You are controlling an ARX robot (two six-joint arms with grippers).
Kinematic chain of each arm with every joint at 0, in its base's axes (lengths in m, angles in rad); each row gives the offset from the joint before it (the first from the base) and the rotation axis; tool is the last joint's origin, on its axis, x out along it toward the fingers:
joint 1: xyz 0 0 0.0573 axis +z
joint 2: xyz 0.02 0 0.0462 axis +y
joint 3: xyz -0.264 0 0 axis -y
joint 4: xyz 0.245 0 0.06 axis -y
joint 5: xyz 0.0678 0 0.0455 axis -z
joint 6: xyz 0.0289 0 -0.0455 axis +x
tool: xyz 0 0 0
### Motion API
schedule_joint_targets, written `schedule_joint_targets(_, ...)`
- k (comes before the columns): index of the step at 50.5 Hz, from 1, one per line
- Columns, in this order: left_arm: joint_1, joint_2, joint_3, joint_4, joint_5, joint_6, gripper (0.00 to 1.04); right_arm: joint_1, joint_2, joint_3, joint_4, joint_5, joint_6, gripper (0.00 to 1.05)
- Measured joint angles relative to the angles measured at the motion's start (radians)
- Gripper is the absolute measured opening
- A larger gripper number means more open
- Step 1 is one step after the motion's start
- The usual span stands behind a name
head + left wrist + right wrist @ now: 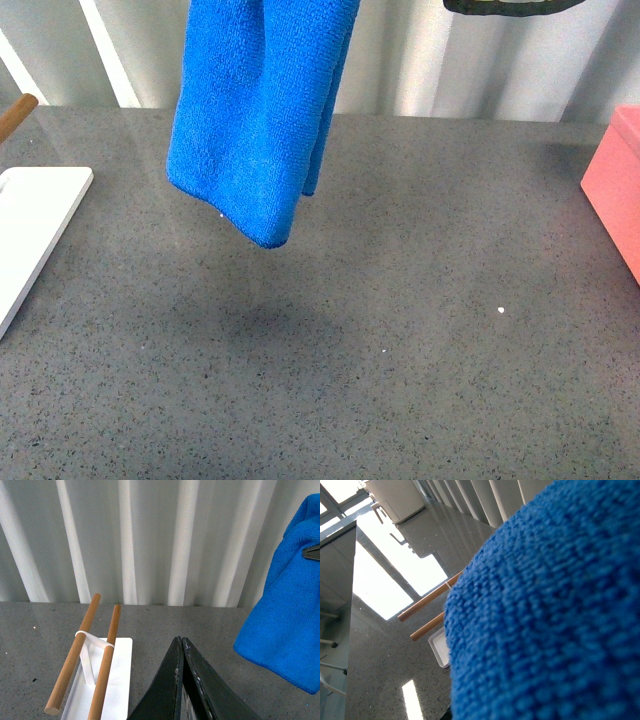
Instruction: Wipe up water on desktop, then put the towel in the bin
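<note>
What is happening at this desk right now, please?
The towel hangs in the air above the desktop, apparently pinched by the right gripper, whose camera view is about half blue cloth. The left gripper is shut and empty near the white rack. The pink bin at the right edge has not received the towel yet. No puddle is plain to see.

Towel (258, 110) hanging clear above worktop (400, 330), toward 11 o'clock, lower edge not touching it. Board (35, 220) lying on worktop at 9 o'clock, running out of view. Two rods (75, 655) riding side by side above board, lengthwise. Left hand (181, 642) pointing between board and towel, just beside board. Box (618, 190) sitting at 3 o'clock, well apart from towel. Panelled wall (420, 60) running behind at 12 o'clock.
</note>
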Motion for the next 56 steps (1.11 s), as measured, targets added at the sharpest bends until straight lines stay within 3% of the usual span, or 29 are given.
schedule_joint_targets(17,0.0,-0.08,0.0,-0.077,0.0,0.0,0.03,0.0,-0.002,-0.009,-0.001,0.011,-0.003,0.07)
schedule_joint_targets(22,0.0,-0.204,0.0,-0.238,0.0,0.0,0.03,0.0,-0.004,-0.015,-0.001,0.015,-0.004,0.07)
schedule_joint_targets(34,0.0,-0.248,0.0,-0.255,0.0,0.0,0.03,0.0,-0.011,-0.021,-0.013,0.034,-0.011,0.07)
schedule_joint_targets(39,0.0,-0.248,0.0,-0.255,0.0,0.0,0.21,-0.001,-0.03,-0.021,-0.083,0.108,-0.05,0.07)
schedule_joint_targets(43,0.0,-0.248,0.0,-0.255,0.0,0.0,0.35,-0.008,-0.047,0.006,-0.193,0.223,-0.106,0.07)
schedule_joint_targets(56,0.0,-0.249,0.0,-0.255,0.0,0.0,0.82,-0.148,-0.182,0.167,-0.567,0.729,-0.327,0.07)
